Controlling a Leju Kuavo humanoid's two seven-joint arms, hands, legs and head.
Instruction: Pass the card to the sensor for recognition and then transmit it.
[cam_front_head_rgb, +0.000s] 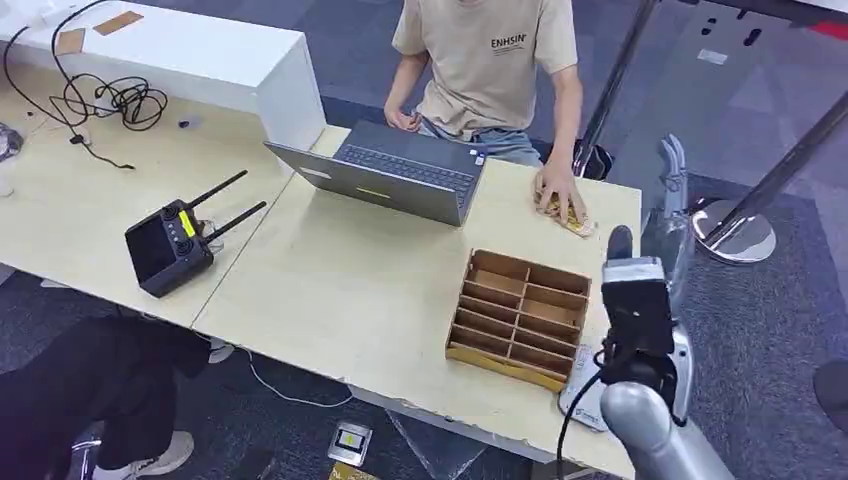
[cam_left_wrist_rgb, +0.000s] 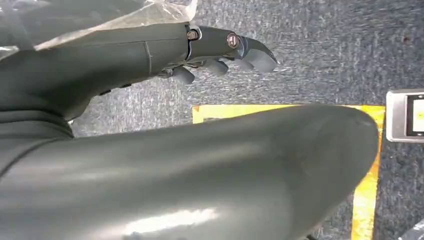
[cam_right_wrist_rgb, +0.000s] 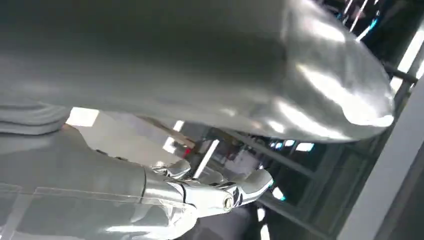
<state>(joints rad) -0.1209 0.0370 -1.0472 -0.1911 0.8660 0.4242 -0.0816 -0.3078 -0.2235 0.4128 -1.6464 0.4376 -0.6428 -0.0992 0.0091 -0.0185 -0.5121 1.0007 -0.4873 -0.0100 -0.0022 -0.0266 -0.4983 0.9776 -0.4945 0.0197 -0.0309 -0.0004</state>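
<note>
My right hand (cam_front_head_rgb: 671, 180) is raised beside the table's right edge, fingers pointing up and apart, holding nothing. In the right wrist view the same hand (cam_right_wrist_rgb: 220, 192) shows against the ceiling, empty. My left hand (cam_left_wrist_rgb: 220, 50) hangs over the grey carpet with its fingers loosely extended and nothing in them. A person's hand (cam_front_head_rgb: 556, 190) rests on a small yellowish flat thing (cam_front_head_rgb: 578, 224), perhaps the card, at the table's far right. A white flat device (cam_front_head_rgb: 583, 393), possibly the sensor, lies at the front right edge, partly hidden by my right arm.
A wooden compartment box (cam_front_head_rgb: 520, 315) stands right of centre on the table (cam_front_head_rgb: 350, 290). Behind it is an open laptop (cam_front_head_rgb: 400, 175) with a seated person (cam_front_head_rgb: 490, 60). A black controller with antennas (cam_front_head_rgb: 170, 245) lies left. A small screen device (cam_left_wrist_rgb: 405, 116) lies on the floor.
</note>
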